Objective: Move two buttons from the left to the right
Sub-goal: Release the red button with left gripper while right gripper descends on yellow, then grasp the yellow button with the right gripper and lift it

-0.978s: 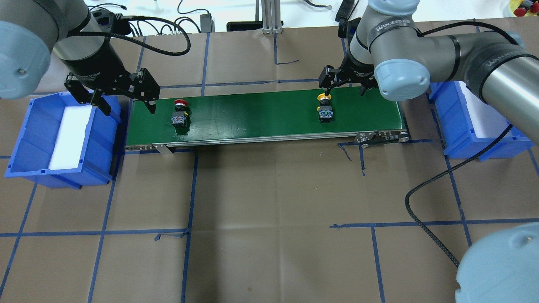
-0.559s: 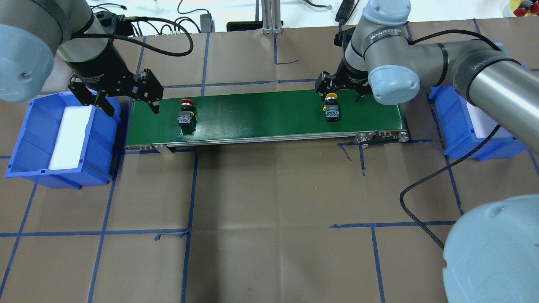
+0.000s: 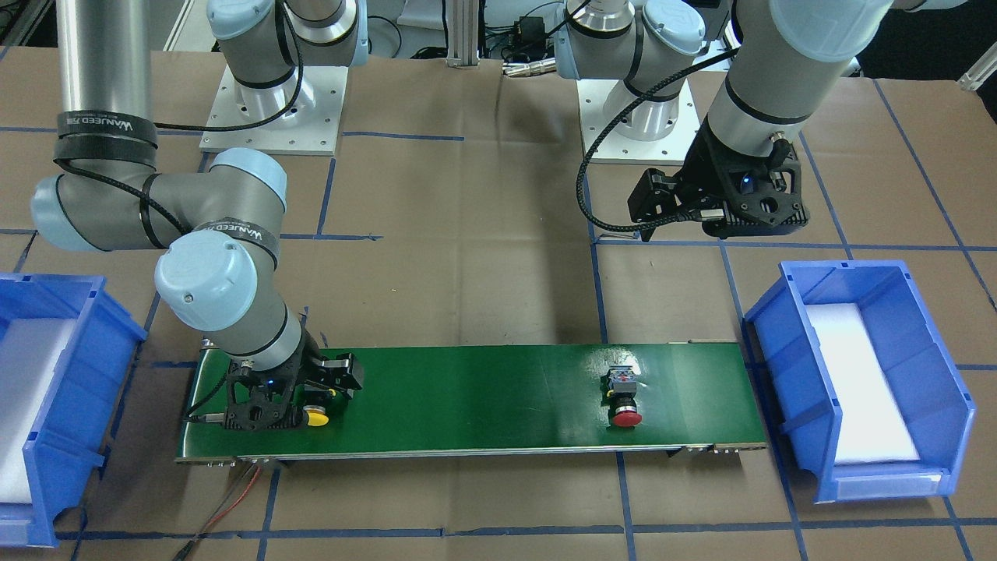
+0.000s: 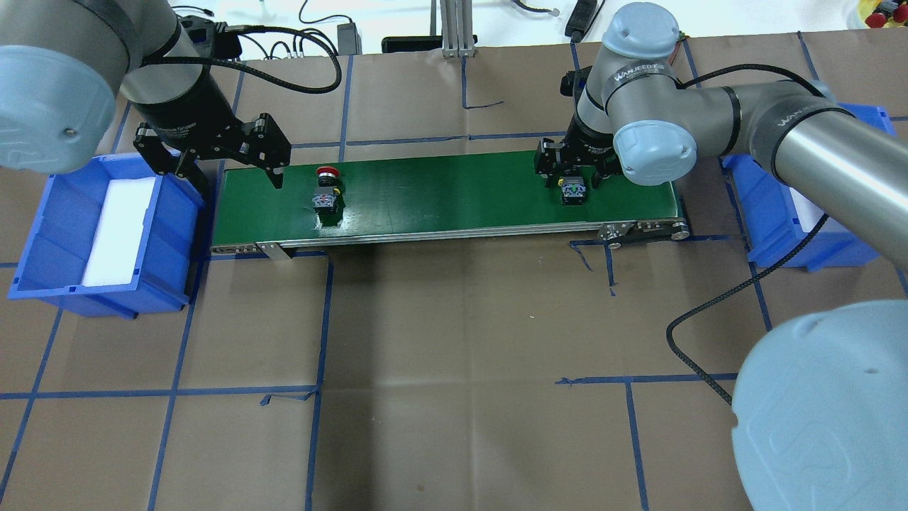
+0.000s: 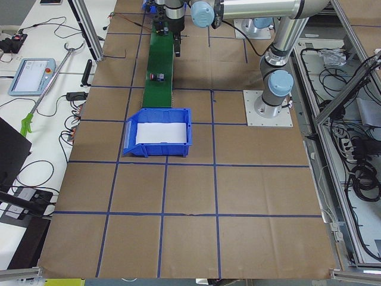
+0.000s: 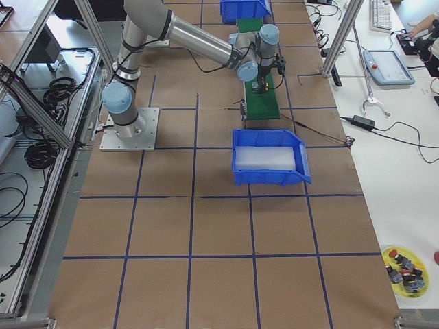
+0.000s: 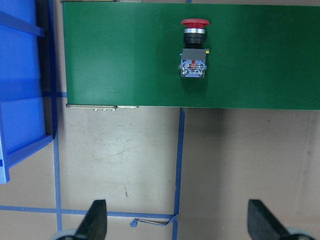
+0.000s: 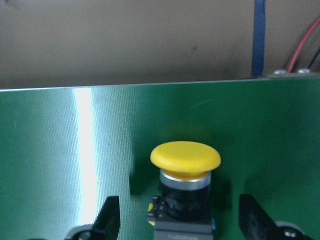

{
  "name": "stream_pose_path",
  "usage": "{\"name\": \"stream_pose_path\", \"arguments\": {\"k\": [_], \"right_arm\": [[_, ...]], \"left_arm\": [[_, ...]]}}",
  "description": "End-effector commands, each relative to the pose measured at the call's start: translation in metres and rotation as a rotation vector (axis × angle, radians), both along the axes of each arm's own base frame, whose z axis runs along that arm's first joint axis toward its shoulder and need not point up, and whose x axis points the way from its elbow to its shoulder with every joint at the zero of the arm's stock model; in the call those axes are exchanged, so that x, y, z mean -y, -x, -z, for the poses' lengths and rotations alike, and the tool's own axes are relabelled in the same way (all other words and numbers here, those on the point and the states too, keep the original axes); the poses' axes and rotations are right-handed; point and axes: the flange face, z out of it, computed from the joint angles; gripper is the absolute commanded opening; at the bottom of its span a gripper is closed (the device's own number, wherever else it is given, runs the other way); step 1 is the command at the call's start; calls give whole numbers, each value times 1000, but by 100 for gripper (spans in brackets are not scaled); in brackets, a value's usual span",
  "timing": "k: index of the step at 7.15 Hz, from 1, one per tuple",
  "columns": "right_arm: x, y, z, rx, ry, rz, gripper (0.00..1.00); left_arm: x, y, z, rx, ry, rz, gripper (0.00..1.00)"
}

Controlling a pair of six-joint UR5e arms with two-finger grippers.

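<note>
On belt [image 4: 440,191], yellow btn [image 8: 185,159] shifted, R pincer [image 8: 181,220] lower

green belt [image 4: 454,191] | left blue bin [image 4: 53,234] | right blue bin [image 4: 770,234]

Red button [image 4: 327,190] is sitting alone on the green belt [image 4: 440,191], bare belt lying all around it. Right claw [image 8: 181,219] is straddling the yellow button [image 8: 185,156], gaps showing on both sides. Left bin [image 4: 179,213] and right bin [image 4: 762,213] are standing just beyond the belt ends.
</note>
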Motion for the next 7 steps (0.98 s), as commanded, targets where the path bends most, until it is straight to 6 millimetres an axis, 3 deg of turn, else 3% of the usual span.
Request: {"name": "stream_pose_path", "arguments": {"k": [1, 2, 3, 4, 6, 7], "right_arm": [[1, 4, -1, -43, 0, -10, 35], [3, 10, -10, -88, 19, -10, 11], [5, 13, -19, -94, 35, -6, 6], [11, 25, -40, -119, 70, 9, 5], [-5, 98, -110, -162, 85, 11, 7], [-17, 155, -140, -166, 80, -2, 8]], "left_arm": [[2, 0, -6, -51, 17, 58, 100], [2, -4, -9, -43, 21, 99, 100], [2, -8, -12, -39, 25, 92, 100], [1, -8, -15, -35, 31, 93, 100], [-2, -9, -16, -29, 32, 93, 100], [-2, -11, -16, -12, 31, 91, 100]]}}
